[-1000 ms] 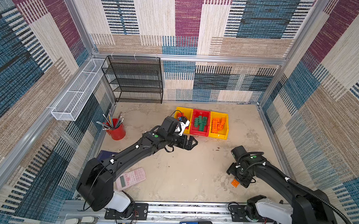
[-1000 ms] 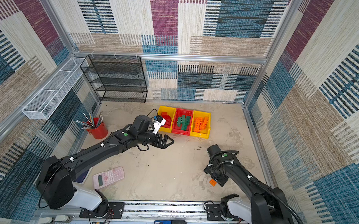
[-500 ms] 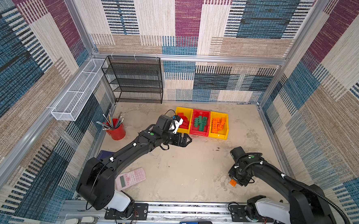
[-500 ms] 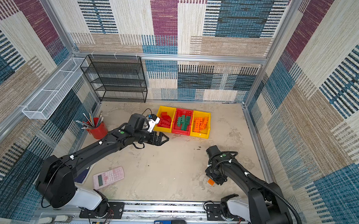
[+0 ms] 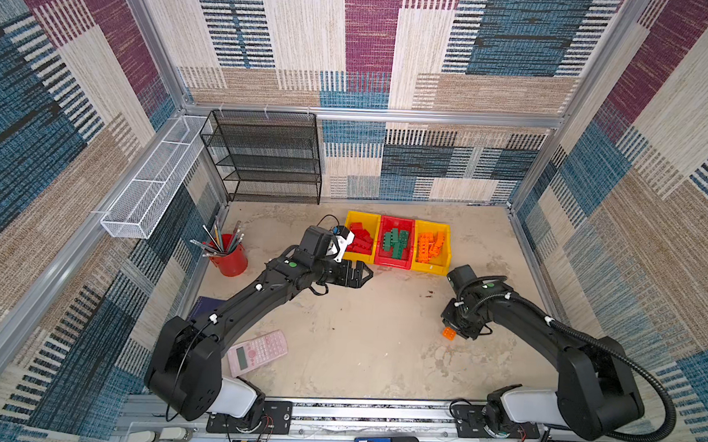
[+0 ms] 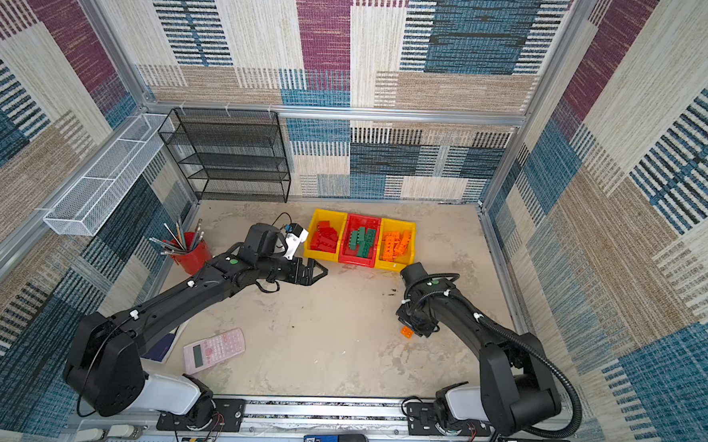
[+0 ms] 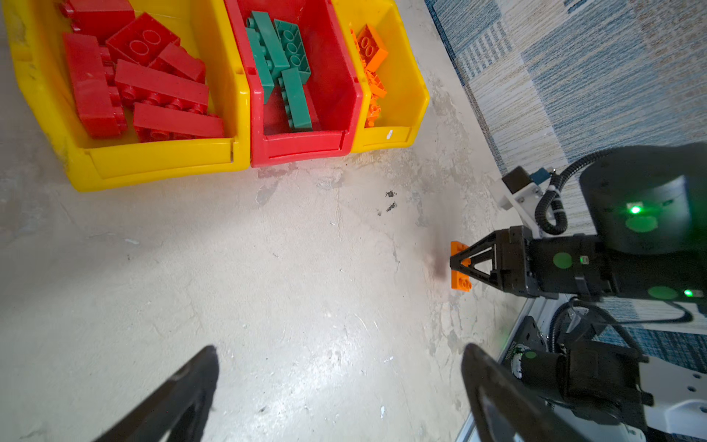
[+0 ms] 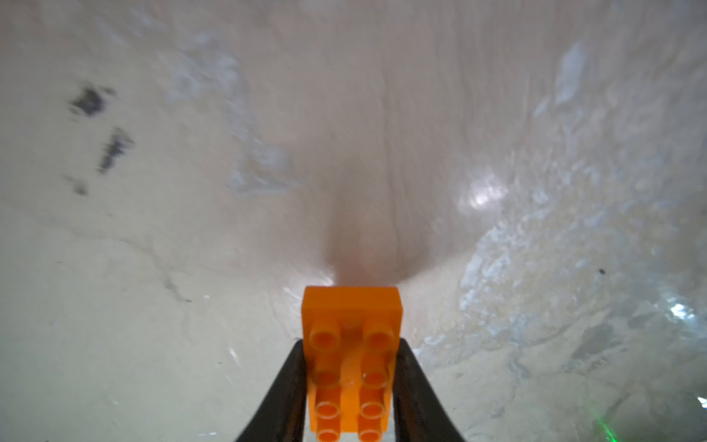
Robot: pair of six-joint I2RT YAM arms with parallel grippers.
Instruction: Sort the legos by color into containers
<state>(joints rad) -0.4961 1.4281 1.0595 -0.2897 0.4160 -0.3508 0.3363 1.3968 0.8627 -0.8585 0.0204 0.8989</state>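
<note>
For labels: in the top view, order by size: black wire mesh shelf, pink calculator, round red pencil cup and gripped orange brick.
Largest: black wire mesh shelf
Next: pink calculator and round red pencil cup, too alike to rank
Smallest: gripped orange brick

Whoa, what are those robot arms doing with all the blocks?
They are sorting toy blocks by color. The right hand is shut on a small orange block down by the table, the only loose one in view. The left hand is open and empty, hovering in front of three bins. Red blocks lie in one yellow bin, green blocks in the red bin, and orange blocks in the other yellow bin, where this one probably goes.
</note>
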